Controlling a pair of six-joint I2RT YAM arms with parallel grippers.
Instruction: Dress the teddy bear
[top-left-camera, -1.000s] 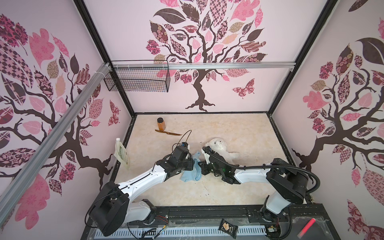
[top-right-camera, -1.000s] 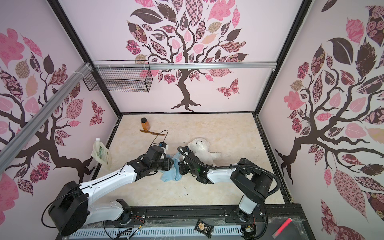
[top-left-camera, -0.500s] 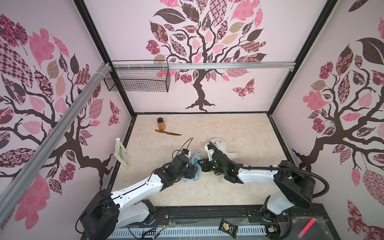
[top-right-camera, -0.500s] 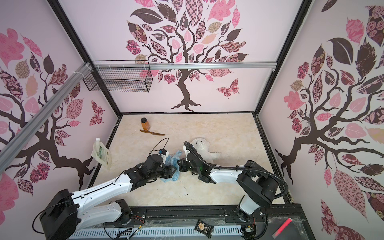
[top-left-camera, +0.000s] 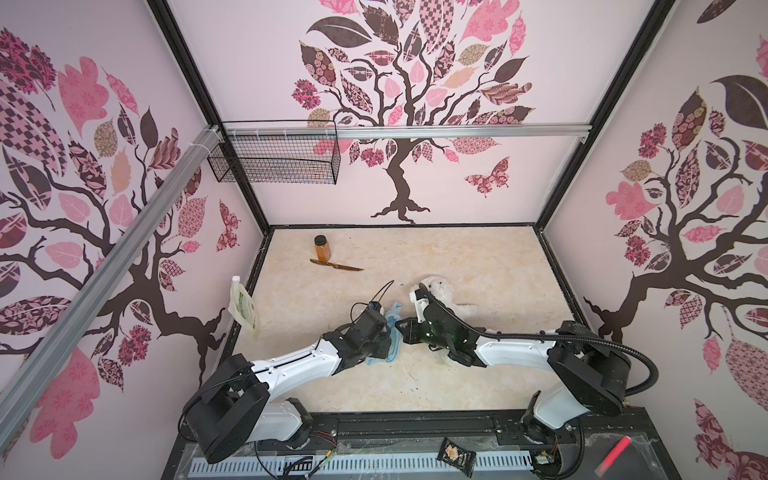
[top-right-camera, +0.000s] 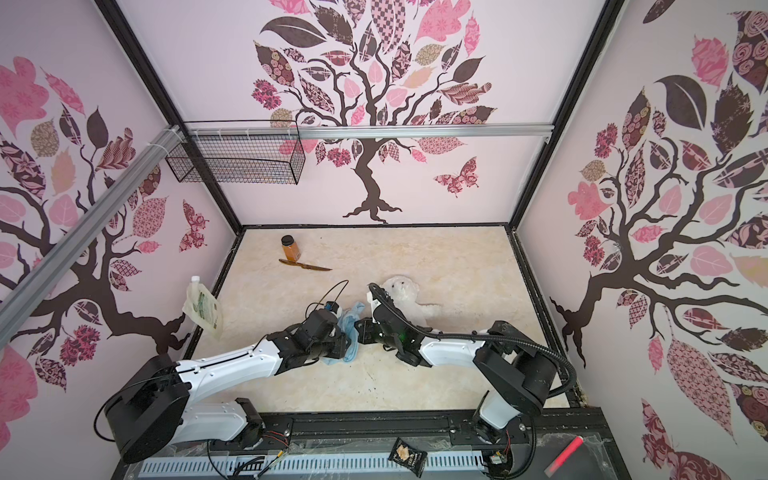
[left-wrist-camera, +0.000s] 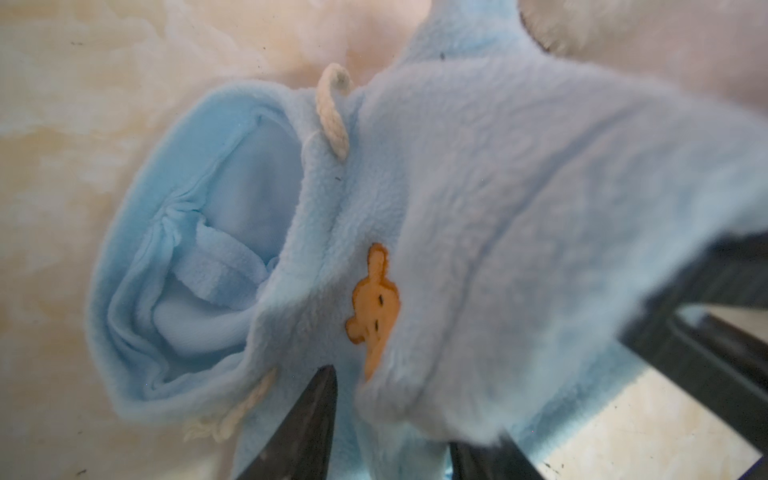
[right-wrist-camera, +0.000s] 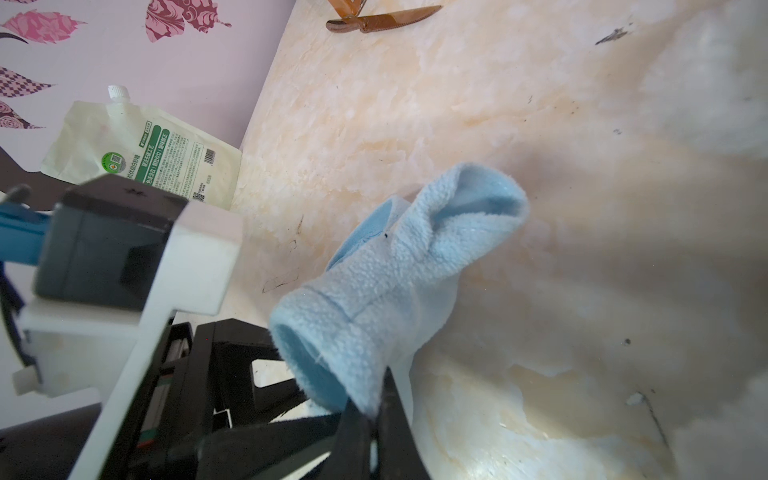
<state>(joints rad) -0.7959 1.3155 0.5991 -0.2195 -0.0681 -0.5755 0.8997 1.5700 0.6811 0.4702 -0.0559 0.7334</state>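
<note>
The right claw (right-wrist-camera: 374, 415) is pinched tight on the edge of a sleeve opening of the small light blue fleece hooded shirt (right-wrist-camera: 399, 266), which carries an orange bear patch. The left claw (left-wrist-camera: 399, 419) meets it from the opposite side. Its dark fingers (left-wrist-camera: 309, 424) stand partly apart with shirt fabric between them, and I cannot tell whether they grip it. The white fluffy plush teddy bear (top-left-camera: 444, 291) lies undressed on the cream marbled desk (top-left-camera: 478, 257), just beyond the right claw.
</note>
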